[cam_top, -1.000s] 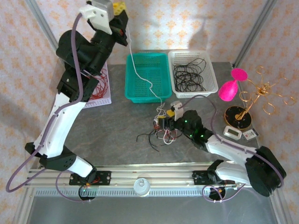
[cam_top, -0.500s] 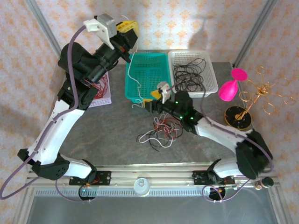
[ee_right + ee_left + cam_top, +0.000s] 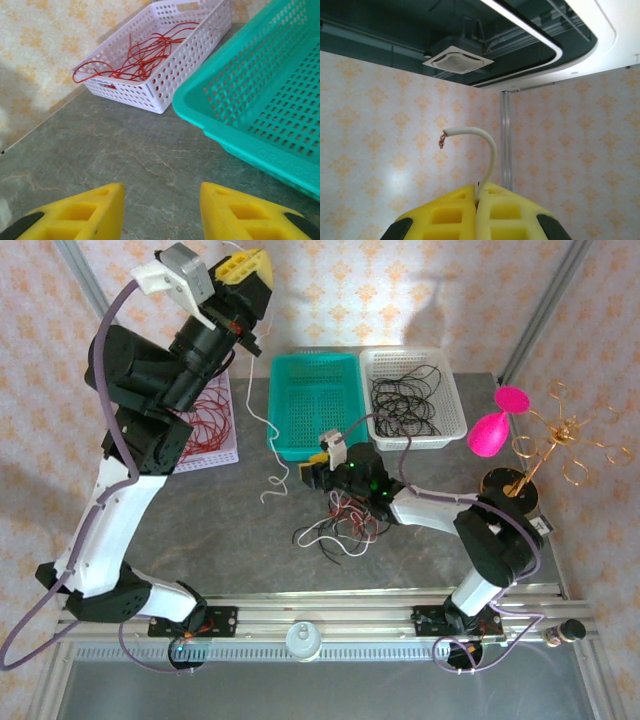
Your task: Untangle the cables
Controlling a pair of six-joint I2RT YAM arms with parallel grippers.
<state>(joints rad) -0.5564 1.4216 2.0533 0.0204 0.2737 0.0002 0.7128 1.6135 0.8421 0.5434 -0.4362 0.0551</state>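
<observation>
The cables (image 3: 345,525) lie as a small tangle of red, black and white wires on the grey table, in front of the green basket (image 3: 315,405). One white cable (image 3: 278,475) hangs free from my left gripper (image 3: 245,265), which is raised high at the back left. In the left wrist view this gripper (image 3: 479,190) is shut on the white cable (image 3: 490,150), whose stripped copper end curls above the fingers. My right gripper (image 3: 312,475) sits low beside the green basket's front left corner, just beyond the tangle. In the right wrist view it (image 3: 162,195) is open over bare table.
A white basket (image 3: 412,395) of black cables stands right of the green one. Another white basket (image 3: 140,55) with red cables is at the far left. A pink object (image 3: 490,430) and a gold wire stand (image 3: 545,450) are at the right.
My left arm has stayed raised, holding the white cable, which now hangs clear of the tangle. My right gripper has left the tangle, moved towards the green basket's corner and narrowed.
</observation>
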